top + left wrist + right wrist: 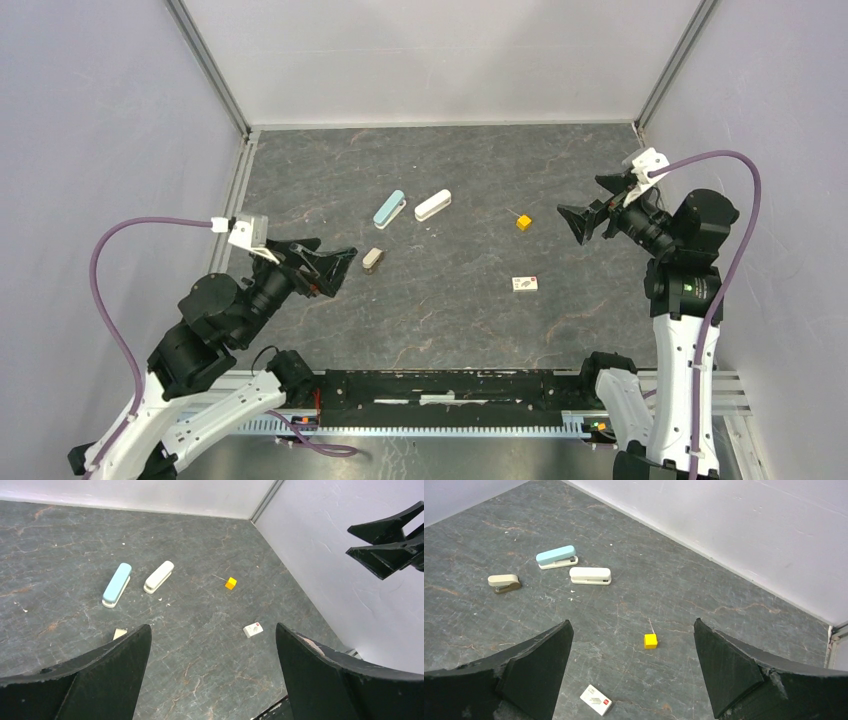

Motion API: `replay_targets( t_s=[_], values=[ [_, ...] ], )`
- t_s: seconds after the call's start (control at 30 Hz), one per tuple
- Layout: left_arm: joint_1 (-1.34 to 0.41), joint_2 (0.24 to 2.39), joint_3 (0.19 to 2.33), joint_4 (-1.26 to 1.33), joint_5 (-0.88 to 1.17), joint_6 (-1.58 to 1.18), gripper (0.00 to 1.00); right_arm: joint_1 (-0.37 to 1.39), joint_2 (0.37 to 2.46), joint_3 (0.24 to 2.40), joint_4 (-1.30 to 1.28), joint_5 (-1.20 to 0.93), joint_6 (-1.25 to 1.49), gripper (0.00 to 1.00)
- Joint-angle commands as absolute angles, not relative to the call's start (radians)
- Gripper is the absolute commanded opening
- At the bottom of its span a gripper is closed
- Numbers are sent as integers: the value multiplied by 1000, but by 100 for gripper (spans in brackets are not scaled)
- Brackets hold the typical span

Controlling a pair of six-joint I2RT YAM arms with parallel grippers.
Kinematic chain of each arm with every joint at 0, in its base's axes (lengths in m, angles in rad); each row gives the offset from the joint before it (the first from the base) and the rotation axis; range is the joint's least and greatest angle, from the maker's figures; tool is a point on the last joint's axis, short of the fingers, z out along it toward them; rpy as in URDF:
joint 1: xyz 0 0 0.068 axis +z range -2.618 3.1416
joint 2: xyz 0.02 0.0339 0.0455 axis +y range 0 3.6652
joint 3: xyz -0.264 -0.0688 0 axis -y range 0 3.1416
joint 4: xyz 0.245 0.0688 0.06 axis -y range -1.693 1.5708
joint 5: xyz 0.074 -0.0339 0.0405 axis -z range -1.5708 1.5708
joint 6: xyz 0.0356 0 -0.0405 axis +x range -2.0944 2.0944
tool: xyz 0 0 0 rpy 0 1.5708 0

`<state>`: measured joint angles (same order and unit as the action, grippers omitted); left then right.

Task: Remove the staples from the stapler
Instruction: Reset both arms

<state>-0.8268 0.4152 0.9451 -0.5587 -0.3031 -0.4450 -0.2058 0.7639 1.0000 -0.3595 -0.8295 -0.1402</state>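
Gaping wide, empty: left hand [211, 626], right hand [631, 621]; beige item [119, 633] half hidden.

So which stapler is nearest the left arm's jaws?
The short beige one; the teal stapler and the white stapler lie farther away, side by side.

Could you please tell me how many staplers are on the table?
3: a teal stapler and a white stapler side by side in the middle, and a smaller beige stapler nearer the left gripper. None seems hidden.
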Motion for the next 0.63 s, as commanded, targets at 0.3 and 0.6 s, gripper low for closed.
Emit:
replay_targets(
  t_s=[0.3,0.6],
  values=[
    [-824,389,905,-515,-283,-434,100,-208,736,994,-350,-806,-143,98],
    [-824,383,877,-508,-315,-417,100,-208,730,953,-322,-807,-140,98]
  ],
)
